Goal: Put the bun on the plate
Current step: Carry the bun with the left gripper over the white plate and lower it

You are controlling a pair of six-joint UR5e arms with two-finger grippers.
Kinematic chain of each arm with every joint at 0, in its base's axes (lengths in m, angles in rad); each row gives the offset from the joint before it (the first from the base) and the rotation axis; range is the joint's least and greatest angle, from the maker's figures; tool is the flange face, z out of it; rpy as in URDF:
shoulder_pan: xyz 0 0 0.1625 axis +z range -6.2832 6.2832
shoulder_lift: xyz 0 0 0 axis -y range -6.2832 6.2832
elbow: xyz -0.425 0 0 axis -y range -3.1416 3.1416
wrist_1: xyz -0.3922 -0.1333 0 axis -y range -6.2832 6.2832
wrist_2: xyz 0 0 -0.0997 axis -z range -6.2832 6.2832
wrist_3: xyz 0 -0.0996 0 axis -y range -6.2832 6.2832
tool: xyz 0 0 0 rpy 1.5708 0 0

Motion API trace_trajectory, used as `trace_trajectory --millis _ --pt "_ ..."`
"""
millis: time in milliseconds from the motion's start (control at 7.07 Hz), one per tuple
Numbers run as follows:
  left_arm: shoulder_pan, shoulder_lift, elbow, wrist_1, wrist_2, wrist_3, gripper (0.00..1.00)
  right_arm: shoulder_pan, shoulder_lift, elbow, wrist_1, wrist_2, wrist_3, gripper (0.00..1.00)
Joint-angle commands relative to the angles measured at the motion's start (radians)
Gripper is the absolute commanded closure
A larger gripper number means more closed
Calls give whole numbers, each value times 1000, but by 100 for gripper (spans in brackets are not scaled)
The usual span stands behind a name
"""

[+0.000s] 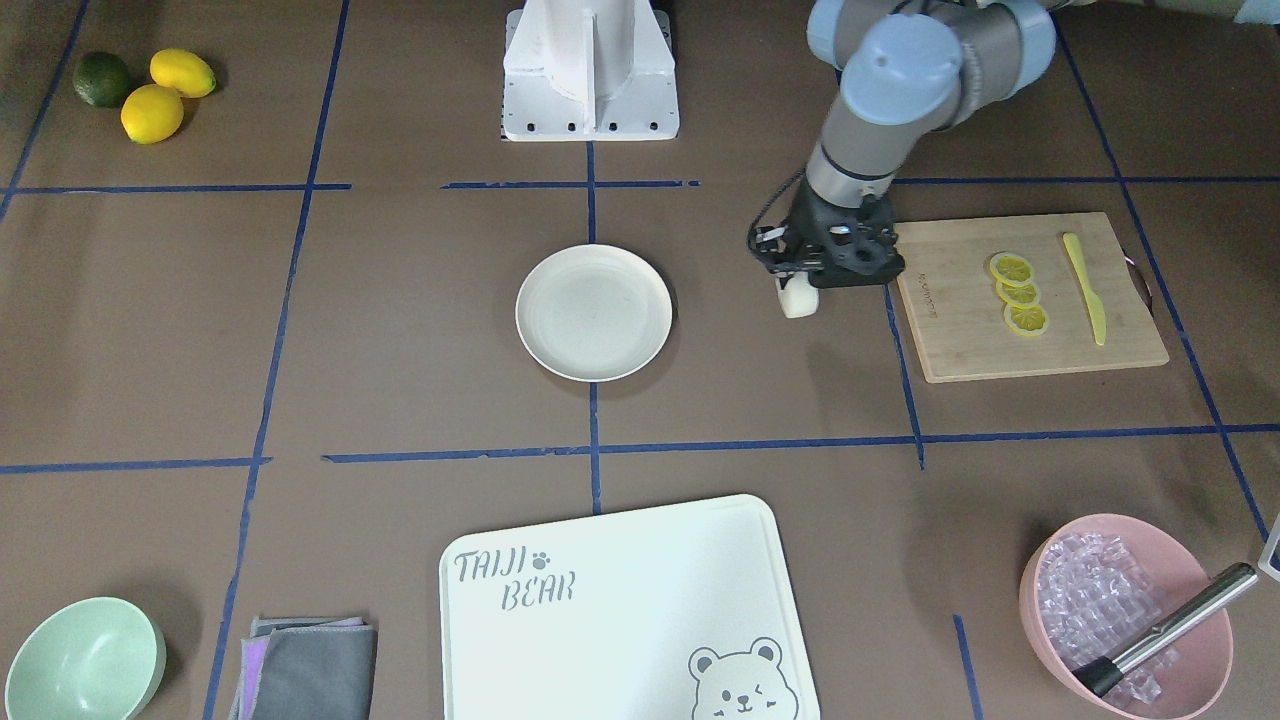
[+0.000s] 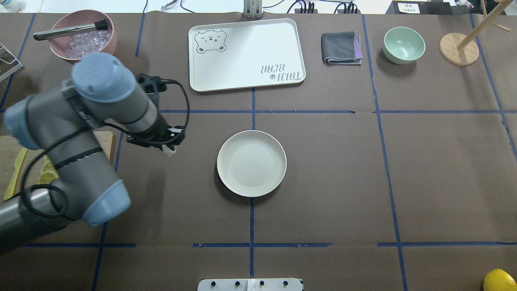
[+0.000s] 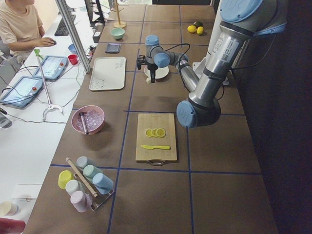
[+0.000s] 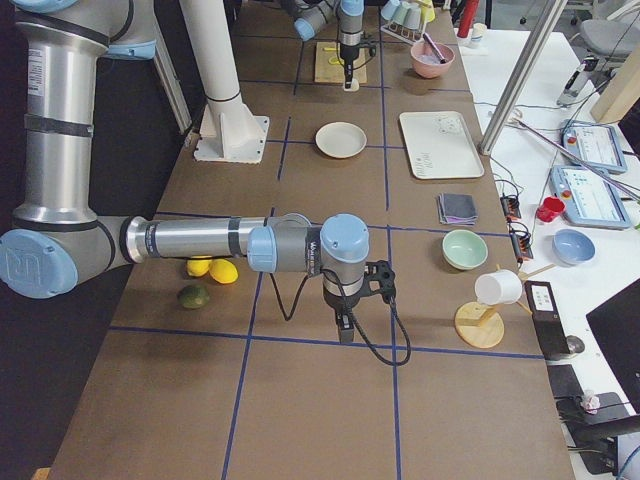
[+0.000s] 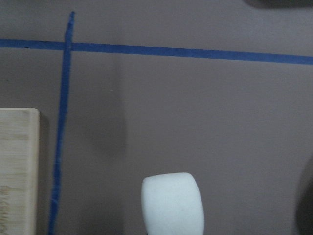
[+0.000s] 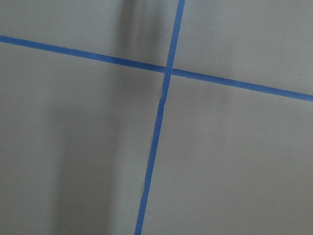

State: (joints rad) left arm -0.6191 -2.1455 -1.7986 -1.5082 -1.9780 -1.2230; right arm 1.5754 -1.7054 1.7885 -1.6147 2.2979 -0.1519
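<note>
Fig.: tabletop (image 1: 400,330), mid-carry. Tray (image 1: 620,590) by operators' edge, nothing on it. Plate (image 1: 594,312) at centre, bare, so placing isn't done. Pink bowl (image 1: 1140,519) in a corner holds ice cubes (image 1: 1085,590) + muddler (image 1: 1170,630). I read L gripper (image 1: 800,278) as pinching bun (image 1: 798,298), between plate & board (image 1: 960,340); transfer & release left. R gripper (image 4: 344,335): empty, idle.
</note>
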Motion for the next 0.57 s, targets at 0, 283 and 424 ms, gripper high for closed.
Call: trace_trajectory --millis 0,283,424 --pt "106 -256 240 -18 82 -111 69 0 1 -1 -1 0 0 0" --pt "162 -274 347 -180 105 -127 69 0 1 -1 -1 0 2 0" --pt "177 -275 373 -185 119 -125 59 0 1 -1 -1 0 0 0"
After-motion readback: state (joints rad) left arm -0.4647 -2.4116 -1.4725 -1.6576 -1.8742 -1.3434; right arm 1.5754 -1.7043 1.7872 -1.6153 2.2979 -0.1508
